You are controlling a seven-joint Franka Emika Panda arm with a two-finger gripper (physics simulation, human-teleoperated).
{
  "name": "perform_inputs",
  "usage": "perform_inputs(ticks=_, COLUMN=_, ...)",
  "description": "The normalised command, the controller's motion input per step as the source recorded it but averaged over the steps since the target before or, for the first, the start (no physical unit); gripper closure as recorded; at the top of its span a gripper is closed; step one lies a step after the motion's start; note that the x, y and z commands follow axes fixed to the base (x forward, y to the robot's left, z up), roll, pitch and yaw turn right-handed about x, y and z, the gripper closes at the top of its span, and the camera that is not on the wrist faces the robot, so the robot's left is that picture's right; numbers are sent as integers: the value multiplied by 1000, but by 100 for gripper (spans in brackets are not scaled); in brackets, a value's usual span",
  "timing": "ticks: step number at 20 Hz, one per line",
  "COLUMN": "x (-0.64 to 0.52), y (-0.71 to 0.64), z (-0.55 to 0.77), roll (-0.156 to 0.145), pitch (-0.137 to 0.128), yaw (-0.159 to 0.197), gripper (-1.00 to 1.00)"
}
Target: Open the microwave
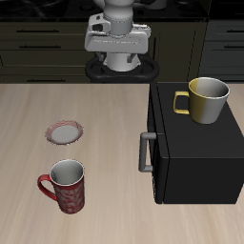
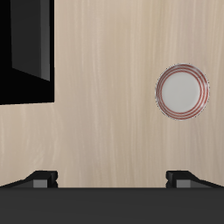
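Fingers [image 2: 41,178] apart, above table, off microwave [image 1: 195,143]

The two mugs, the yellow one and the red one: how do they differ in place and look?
The yellow mug stands on top of the microwave; the red mug stands on the table, near its front edge. The yellow mug is plain; the red mug is patterned, with a grey inside. Both stand upright, empty, each with one handle.
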Motion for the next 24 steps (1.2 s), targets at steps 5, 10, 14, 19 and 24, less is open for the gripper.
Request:
perform_inputs(ticks=5, x=156, y=-50, z=148, roll=49, pitch=-26, yaw=48, gripper=-100)
perform_inputs(ticks=10, x=271, y=-16, z=139, roll=13, pitch=-15, yaw=21, gripper=-100)
perform_inputs(ticks=14, x=294, y=-18, z=125, roll=-9, pitch=-21, yaw=38, gripper=-100)
perform_inputs(ticks=19, x=360, y=-107, z=121, roll=-46, pitch=-31, yaw=47, gripper=-100)
perform_inputs(ticks=24, x=277, y=-42, z=80, roll=-11, pitch=-19, yaw=33, gripper=-100)
